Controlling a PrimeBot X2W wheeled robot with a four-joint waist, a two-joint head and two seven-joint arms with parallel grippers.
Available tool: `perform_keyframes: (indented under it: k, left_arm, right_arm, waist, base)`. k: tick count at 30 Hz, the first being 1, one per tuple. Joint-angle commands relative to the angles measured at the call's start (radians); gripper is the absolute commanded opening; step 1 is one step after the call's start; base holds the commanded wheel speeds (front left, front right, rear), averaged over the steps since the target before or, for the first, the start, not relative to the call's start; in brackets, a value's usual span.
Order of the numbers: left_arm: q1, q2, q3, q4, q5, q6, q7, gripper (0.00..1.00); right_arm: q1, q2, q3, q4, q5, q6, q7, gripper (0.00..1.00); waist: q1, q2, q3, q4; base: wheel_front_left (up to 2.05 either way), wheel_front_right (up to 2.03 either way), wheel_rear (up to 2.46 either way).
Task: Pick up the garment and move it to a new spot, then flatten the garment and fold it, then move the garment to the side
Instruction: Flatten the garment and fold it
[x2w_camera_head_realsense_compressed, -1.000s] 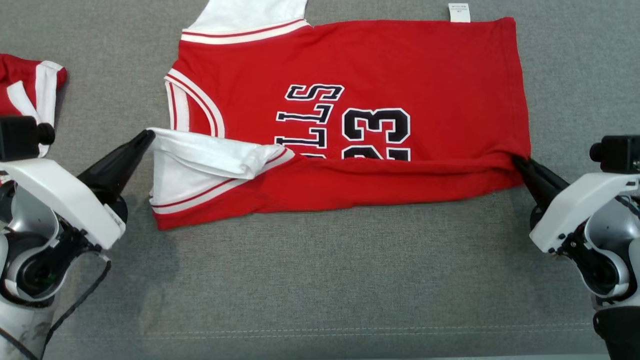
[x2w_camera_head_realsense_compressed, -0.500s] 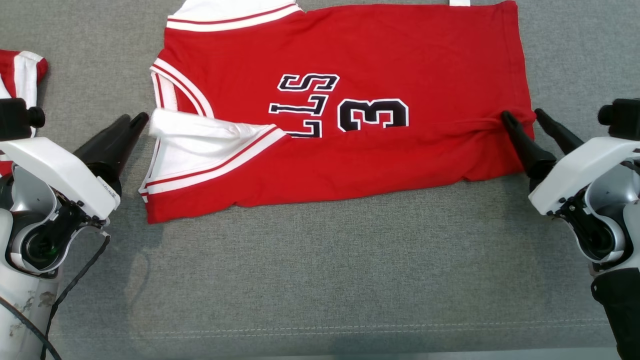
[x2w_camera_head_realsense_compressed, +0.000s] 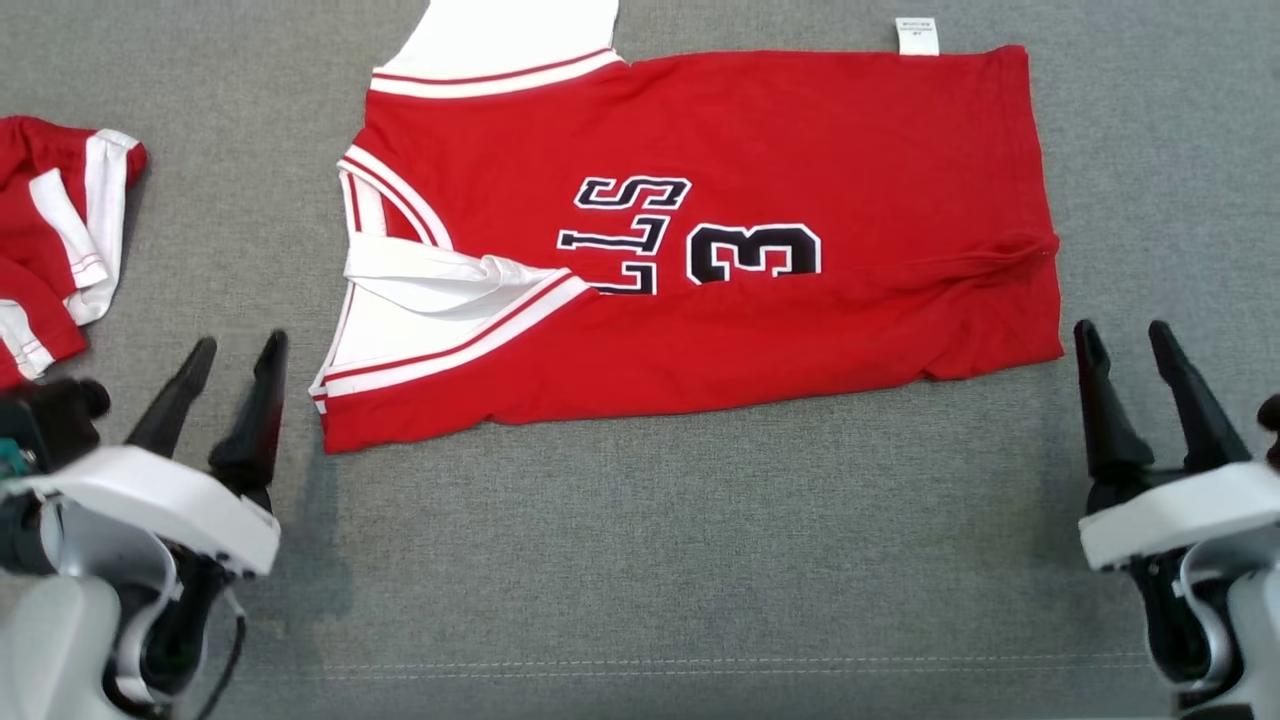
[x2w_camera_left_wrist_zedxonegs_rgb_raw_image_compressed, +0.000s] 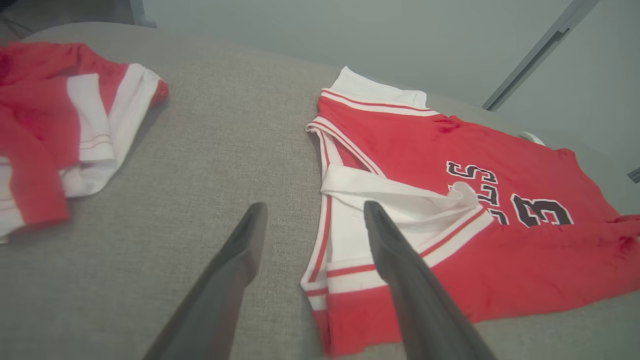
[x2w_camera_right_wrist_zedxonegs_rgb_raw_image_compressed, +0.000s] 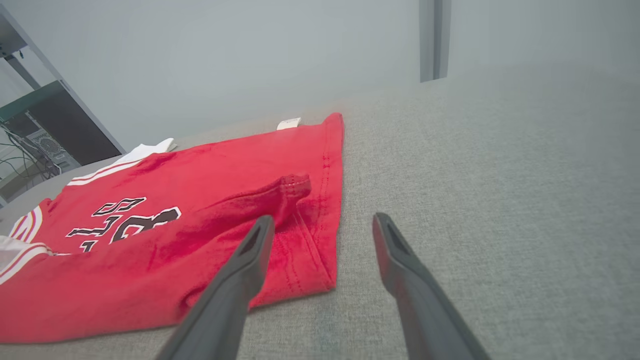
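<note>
Grey cushion (x2w_camera_head_realsense_compressed: 640, 560), jersey (x2w_camera_head_realsense_compressed: 800, 130) now free of left gripper (x2w_camera_head_realsense_compressed: 240, 343), right gripper (x2w_camera_head_realsense_compressed: 1122, 330)

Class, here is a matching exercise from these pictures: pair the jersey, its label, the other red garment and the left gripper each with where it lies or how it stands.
Column one:
1. jersey
2. label
3. other red garment
4. left gripper

Column two:
A. crumpled at the left edge of the head view
B. open, holding nothing
C. sticking out past the jersey's far edge
D. lying folded in the middle of the grey surface

Pairs: 1-D, 2-C, 3-A, 4-B.
</note>
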Motion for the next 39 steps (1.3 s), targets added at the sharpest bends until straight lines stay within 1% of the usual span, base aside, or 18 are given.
perform_keyframes:
  k: [1, 5, 10, 17, 23, 26, 27, 30, 39]
  left_arm:
    - [0.010, 0.029, 0.042, -0.039, 0.026, 0.026, -0.021, 1.00]
    - [0.080, 0.009, 0.031, -0.066, 0.056, 0.076, -0.049, 1.00]
    - [0.127, -0.008, 0.013, -0.059, 0.059, 0.096, -0.047, 1.00]
    - [0.143, -0.008, -0.015, -0.044, 0.037, 0.079, 0.001, 1.00]
    - [0.130, -0.013, -0.018, -0.014, 0.015, 0.081, 0.031, 1.00]
    - [0.116, -0.013, -0.019, 0.001, 0.004, 0.074, 0.042, 1.00]
    - [0.105, -0.012, -0.019, 0.013, -0.001, 0.070, 0.049, 1.00]
    - [0.085, -0.017, -0.014, 0.037, -0.015, 0.065, 0.053, 1.00]
    - [0.020, -0.046, -0.018, 0.135, -0.084, 0.011, 0.096, 1.00]
  right_arm:
    - [0.030, 0.004, 0.007, -0.038, -0.032, 0.004, -0.030, 1.00]
    - [0.082, 0.052, -0.009, -0.050, -0.099, 0.004, -0.071, 1.00]
    - [0.118, 0.093, -0.022, -0.050, -0.141, 0.004, -0.092, 1.00]
    - [0.101, 0.110, -0.007, -0.015, -0.148, 0.004, -0.078, 1.00]
    - [0.046, 0.109, 0.023, 0.038, -0.135, 0.004, -0.058, 1.00]
    - [-0.007, 0.101, 0.051, 0.085, -0.126, 0.004, -0.049, 1.00]
    - [-0.041, 0.093, 0.065, 0.123, -0.121, 0.004, -0.043, 1.00]
    - [-0.090, 0.086, 0.088, 0.177, -0.109, 0.004, -0.040, 1.00]
    - [-0.210, 0.073, 0.179, 0.345, -0.073, 0.004, -0.002, 1.00]
  waist:
    - [0.0000, 0.0000, -0.011, -0.004]
    - [0.0000, 0.0000, -0.034, -0.009]
    - [0.0000, 0.0000, -0.062, -0.022]
    - [0.0000, 0.0000, -0.081, -0.048]
    - [0.0000, 0.0000, -0.074, -0.067]
    - [0.0000, 0.0000, -0.065, -0.075]
    - [0.0000, 0.0000, -0.058, -0.077]
    - [0.0000, 0.0000, -0.048, -0.075]
    - [0.0000, 0.0000, -0.030, -0.067]
  base:
    - [0.00, 0.00, 0.00]
    - [0.00, 0.00, 0.00]
    - [0.00, 0.00, 0.00]
    - [0.00, 0.00, 0.00]
    - [0.00, 0.00, 0.00]
    - [0.00, 0.00, 0.00]
    - [0.00, 0.00, 0.00]
    - [0.00, 0.00, 0.00]
    - [0.00, 0.00, 0.00]
